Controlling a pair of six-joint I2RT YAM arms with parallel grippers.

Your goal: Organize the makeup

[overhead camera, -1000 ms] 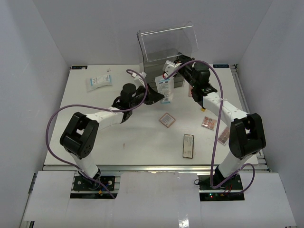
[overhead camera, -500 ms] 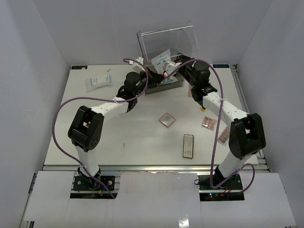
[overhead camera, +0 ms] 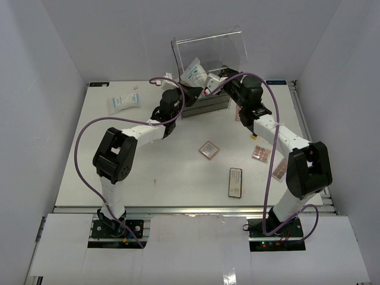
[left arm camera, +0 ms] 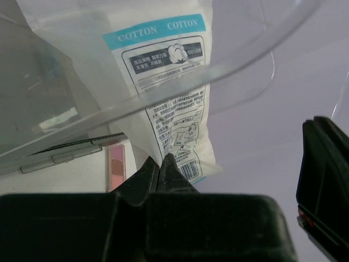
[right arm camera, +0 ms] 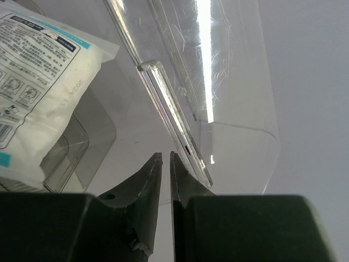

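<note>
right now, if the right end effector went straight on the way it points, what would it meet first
Probably the clear acrylic lid: its thick edge runs just beyond the right end effector. Depth through clear plastic is hard to judge.

A sachet (overhead camera: 193, 71) is held tilted at the box (overhead camera: 208, 47); another sachet (overhead camera: 123, 102), palettes (overhead camera: 208, 149) and a black compact (overhead camera: 236, 181) are scattered on the table (overhead camera: 166, 172).

Left gripper (left arm camera: 160, 164) has its fingertips pinched tight on the bottom edge of the sachet packet (left arm camera: 180, 136), a white one with a blue "COTTON COTTON" strip. The packet stands nearly upright, its top half seen through the curved rim of the clear acrylic box (left arm camera: 218, 68). A pink palette (left arm camera: 116, 166) peeks out lower left. Some black hardware (left arm camera: 324, 180) sits at the right edge.
</note>
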